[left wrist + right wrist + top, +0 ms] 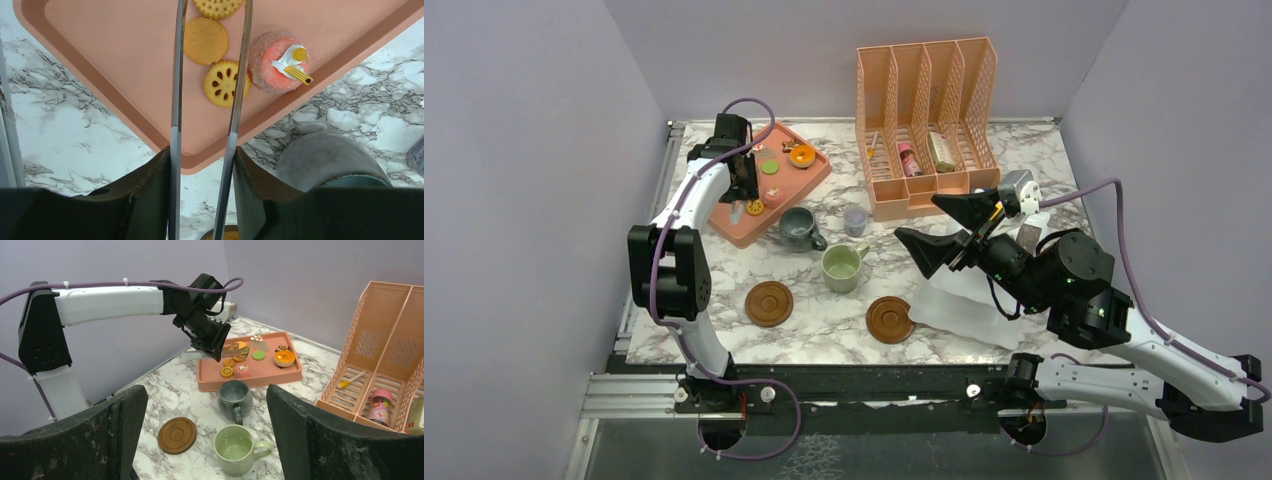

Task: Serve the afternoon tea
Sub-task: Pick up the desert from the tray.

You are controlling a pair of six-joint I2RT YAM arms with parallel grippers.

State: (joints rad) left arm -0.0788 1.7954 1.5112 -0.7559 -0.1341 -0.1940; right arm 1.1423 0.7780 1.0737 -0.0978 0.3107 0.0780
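Note:
My left gripper [201,152] is shut on a pair of metal tongs [176,100] and hangs over the near corner of the salmon tray [100,50]. A plain round cookie [205,40] lies between the tong arms; their tips run out of the frame's top. A yellow seeded cookie [225,83] and a pink cake [279,62] lie beside it. The grey-blue mug [799,228] and pale green mug [842,267] stand mid-table, apart from both brown coasters [769,303] [889,319]. My right gripper [921,220] hovers open and empty, right of the mugs.
An orange file organiser [924,110] stands at the back, with a small pink bottle [909,160] in one slot. A tiny lilac cup [855,220] sits left of it. A translucent white container [964,305] lies under my right arm. Purple walls close in on the table.

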